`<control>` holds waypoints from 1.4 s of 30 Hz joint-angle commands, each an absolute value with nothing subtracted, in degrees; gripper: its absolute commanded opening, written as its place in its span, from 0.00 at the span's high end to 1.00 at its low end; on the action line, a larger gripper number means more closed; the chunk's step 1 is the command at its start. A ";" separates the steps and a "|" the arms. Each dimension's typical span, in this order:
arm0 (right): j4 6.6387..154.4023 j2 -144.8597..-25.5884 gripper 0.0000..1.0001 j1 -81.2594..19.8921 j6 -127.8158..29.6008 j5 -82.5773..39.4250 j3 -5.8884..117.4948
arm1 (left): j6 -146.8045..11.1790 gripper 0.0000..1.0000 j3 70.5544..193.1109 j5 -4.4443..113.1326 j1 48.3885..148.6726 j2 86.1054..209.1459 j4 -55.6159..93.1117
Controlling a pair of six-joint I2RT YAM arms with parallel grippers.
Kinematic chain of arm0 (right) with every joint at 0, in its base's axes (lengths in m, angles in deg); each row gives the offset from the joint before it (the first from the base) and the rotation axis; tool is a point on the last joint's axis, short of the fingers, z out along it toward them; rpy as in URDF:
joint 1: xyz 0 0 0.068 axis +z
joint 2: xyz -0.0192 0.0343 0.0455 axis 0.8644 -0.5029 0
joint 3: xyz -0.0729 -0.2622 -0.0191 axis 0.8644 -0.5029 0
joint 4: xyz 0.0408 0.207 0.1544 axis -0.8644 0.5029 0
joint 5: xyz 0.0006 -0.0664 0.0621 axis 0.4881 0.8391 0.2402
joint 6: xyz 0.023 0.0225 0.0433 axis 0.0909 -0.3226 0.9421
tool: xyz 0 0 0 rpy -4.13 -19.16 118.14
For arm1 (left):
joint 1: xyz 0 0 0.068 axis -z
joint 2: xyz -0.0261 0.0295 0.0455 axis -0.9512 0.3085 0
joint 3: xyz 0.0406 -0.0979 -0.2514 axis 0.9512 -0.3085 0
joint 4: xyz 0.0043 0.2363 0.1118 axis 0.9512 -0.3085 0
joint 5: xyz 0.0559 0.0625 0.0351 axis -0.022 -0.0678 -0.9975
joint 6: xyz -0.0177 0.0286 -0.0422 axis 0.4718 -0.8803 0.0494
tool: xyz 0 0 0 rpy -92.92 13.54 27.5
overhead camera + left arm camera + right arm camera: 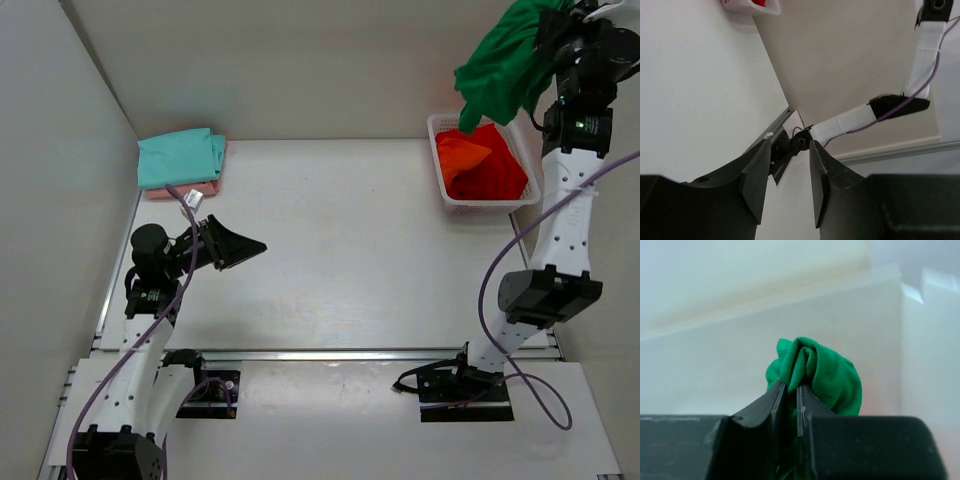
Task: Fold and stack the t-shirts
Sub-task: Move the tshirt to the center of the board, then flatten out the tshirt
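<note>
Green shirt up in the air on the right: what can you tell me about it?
The dark green t-shirt is soft plain cloth, bunched and creased, not folded. It hangs in a loose drape from the right gripper, whose jaws are shut on a pinched fold of it. It is held up off the table, over the white basket that holds the red shirt and the orange shirt. Whether its lowest edge touches them cannot be told.

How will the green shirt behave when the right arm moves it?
Likely floppy: the green shirt hangs in loose folds from the right gripper. Probably light, since a pinch on one bunched fold holds it. It may swing when moved.
</note>
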State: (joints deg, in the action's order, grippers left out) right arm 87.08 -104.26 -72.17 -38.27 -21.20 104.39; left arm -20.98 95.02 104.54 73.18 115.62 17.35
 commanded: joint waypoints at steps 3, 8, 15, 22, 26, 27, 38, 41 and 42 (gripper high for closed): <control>80.28 -96.53 1.00 -65.20 -34.65 -29.23 98.56 | -21.46 0.53 97.01 96.28 72.65 110.55 14.02; 81.07 -90.99 1.00 -52.88 -35.37 -26.59 95.58 | -34.10 0.54 117.33 75.17 72.38 112.55 -7.97; 81.50 -77.71 1.00 -42.24 -27.63 -23.96 68.28 | -47.31 0.49 148.33 52.92 75.99 128.53 -19.65; 108.73 -90.45 0.32 -45.66 -29.81 -26.95 68.16 | -48.53 0.48 135.72 60.32 86.77 136.19 -26.05; 113.39 -90.28 0.26 -44.96 -34.56 -21.06 64.46 | -50.30 0.47 125.16 61.64 93.65 138.23 -24.93; 113.76 -90.45 0.30 -44.78 -36.57 -21.32 64.20 | -49.69 0.48 121.66 63.03 94.61 138.14 -23.45; 112.27 -80.61 0.65 -17.72 -47.58 -30.29 39.08 | -50.22 0.47 103.01 61.64 88.89 130.41 -27.14; 109.73 -79.29 0.54 -12.71 -45.91 -30.72 33.54 | -49.16 0.23 99.93 61.55 90.31 130.93 -24.76; 108.59 -78.94 0.51 -12.09 -45.03 -31.07 31.43 | -48.37 0.19 98.26 62.33 90.31 130.93 -23.80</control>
